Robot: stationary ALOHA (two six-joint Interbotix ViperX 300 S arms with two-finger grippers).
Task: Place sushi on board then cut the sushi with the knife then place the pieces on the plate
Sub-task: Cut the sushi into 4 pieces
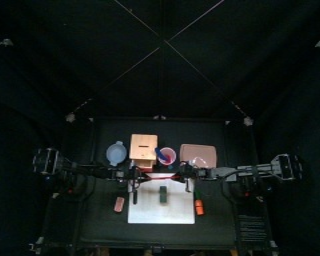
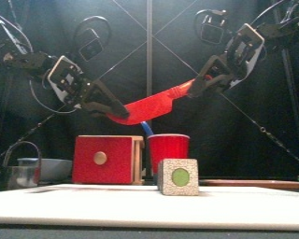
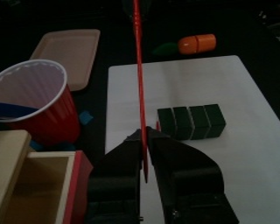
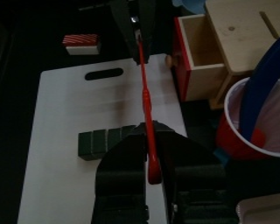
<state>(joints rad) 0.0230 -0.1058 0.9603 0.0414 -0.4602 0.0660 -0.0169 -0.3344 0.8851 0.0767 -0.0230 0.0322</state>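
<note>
A red toy knife (image 2: 152,101) hangs in the air above the white cutting board (image 1: 163,208), held at both ends. My left gripper (image 2: 112,112) is shut on its lower end, my right gripper (image 2: 193,90) on its higher end. The left wrist view shows the knife (image 3: 137,61) edge-on, running away from the left gripper (image 3: 143,140). In the right wrist view it (image 4: 143,87) stretches from my right gripper (image 4: 150,144) toward the other arm. The dark green sushi roll (image 2: 178,175) lies on the board (image 4: 66,105), its blocks (image 3: 192,122) joined, below the knife. The pink tray (image 1: 198,154) is at the back right.
A wooden box (image 2: 108,160) with a red drawer front stands behind the board, and a red cup (image 2: 168,149) holding a blue knife (image 4: 266,74) is beside it. A blue-grey bowl (image 1: 116,153) sits back left. An orange toy (image 3: 198,43) and a red-and-white toy (image 4: 78,42) flank the board.
</note>
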